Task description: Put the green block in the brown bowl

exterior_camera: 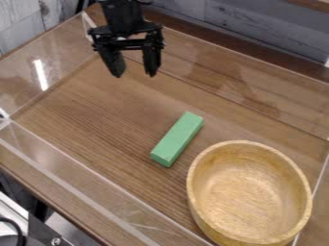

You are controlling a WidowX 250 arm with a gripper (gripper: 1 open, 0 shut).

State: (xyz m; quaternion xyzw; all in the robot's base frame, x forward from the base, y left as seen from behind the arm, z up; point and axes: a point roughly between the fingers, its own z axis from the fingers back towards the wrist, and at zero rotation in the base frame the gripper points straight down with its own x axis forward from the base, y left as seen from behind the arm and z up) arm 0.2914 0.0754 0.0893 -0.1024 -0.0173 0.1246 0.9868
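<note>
One block [178, 139] to fetch
Claw [134, 69] hangs wide, far-left; straddle the block's narrow sides before lifting to bowl [203, 208].

A dark wood-grain tabletop [115, 115] is lying inside clear glossy plastic walls [38, 53], with pale grey planks [257, 24] running behind.

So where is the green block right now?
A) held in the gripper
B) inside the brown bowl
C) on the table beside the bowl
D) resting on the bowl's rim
C: the green block lies flat on the wooden table, just left of the empty brown bowl, apart from the open gripper.
</note>
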